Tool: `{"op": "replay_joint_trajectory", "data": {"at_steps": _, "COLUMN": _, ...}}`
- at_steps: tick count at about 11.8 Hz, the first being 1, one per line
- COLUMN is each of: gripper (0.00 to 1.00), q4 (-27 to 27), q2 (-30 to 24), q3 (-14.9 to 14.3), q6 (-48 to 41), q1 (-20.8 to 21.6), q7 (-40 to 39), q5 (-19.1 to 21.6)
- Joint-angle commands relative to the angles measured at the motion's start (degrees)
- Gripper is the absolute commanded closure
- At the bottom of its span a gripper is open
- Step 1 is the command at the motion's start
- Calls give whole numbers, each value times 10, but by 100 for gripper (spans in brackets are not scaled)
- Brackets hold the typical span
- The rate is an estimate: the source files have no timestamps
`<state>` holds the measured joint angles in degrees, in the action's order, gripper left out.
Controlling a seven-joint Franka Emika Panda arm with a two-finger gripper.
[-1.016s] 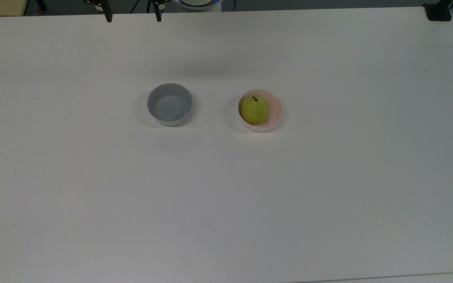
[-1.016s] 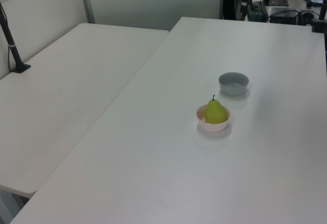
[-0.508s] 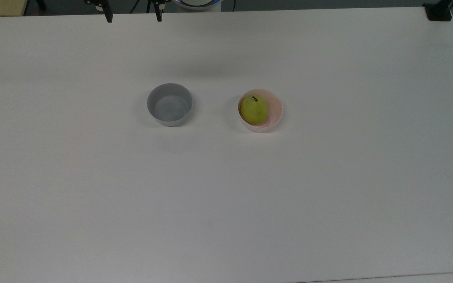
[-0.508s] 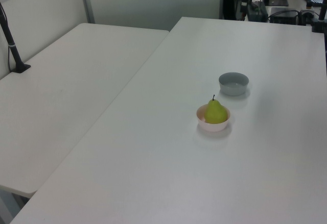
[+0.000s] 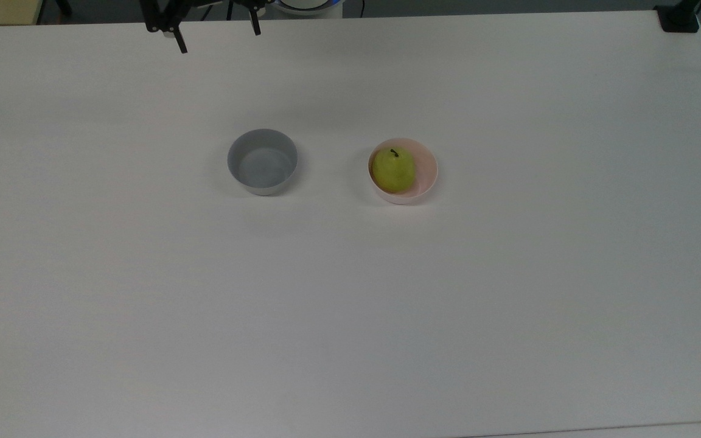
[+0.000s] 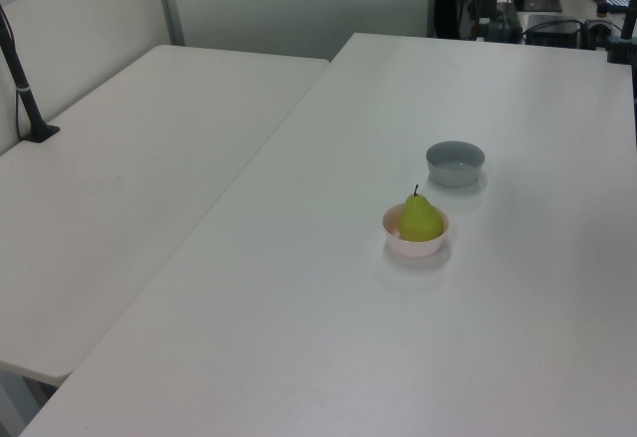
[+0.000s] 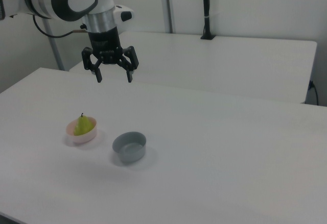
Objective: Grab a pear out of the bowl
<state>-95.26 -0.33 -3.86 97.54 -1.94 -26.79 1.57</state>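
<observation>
A yellow-green pear [image 5: 394, 170] [image 6: 420, 218] [image 7: 84, 125] with a short dark stem stands in the pale pink bowl [image 5: 426, 177] [image 6: 415, 246] [image 7: 80, 137] near the table's middle. My gripper [image 5: 218, 38] [image 7: 114, 78] hangs open and empty high above the table. In the top view it sits at the upper edge, left of both bowls. In the right view it is above and to the right of the pink bowl.
An empty grey bowl [image 5: 262, 161] [image 6: 455, 162] [image 7: 130, 147] stands beside the pink one on the white table [image 5: 350, 292]. A second white table [image 6: 109, 188] adjoins it. A black post [image 6: 22, 84] and a black clamp [image 5: 678, 18] sit at edges.
In the top view my gripper has come down and a little right from the upper edge, so more of its fingers show. Pear and bowls have not moved.
</observation>
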Motion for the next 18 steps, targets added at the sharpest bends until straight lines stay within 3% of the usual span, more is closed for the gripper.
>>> {"op": "replay_joint_trajectory", "data": {"at_steps": 1, "gripper": 0, "q4": -7, "q2": -8, "q3": 24, "q6": -39, "q1": 6, "q7": -34, "q5": 2}}
{"op": "replay_joint_trajectory", "data": {"at_steps": 4, "gripper": 0, "q4": -9, "q2": -4, "q3": 46, "q6": -46, "q1": 38, "q7": -15, "q5": 3}}
{"op": "replay_joint_trajectory", "data": {"at_steps": 6, "gripper": 0, "q4": -23, "q2": 8, "q3": 47, "q6": -24, "q1": 76, "q7": 95, "q5": 6}}
{"op": "replay_joint_trajectory", "data": {"at_steps": 9, "gripper": 0, "q4": -59, "q2": 36, "q3": 47, "q6": 65, "q1": 129, "q7": 200, "q5": 11}}
{"op": "replay_joint_trajectory", "data": {"at_steps": 11, "gripper": 0, "q4": -106, "q2": 45, "q3": 47, "q6": 143, "q1": 149, "q7": 219, "q5": 11}}
{"op": "replay_joint_trajectory", "data": {"at_steps": 18, "gripper": 0, "q4": -158, "q2": 125, "q3": 47, "q6": 276, "q1": 194, "q7": 291, "q5": 12}}
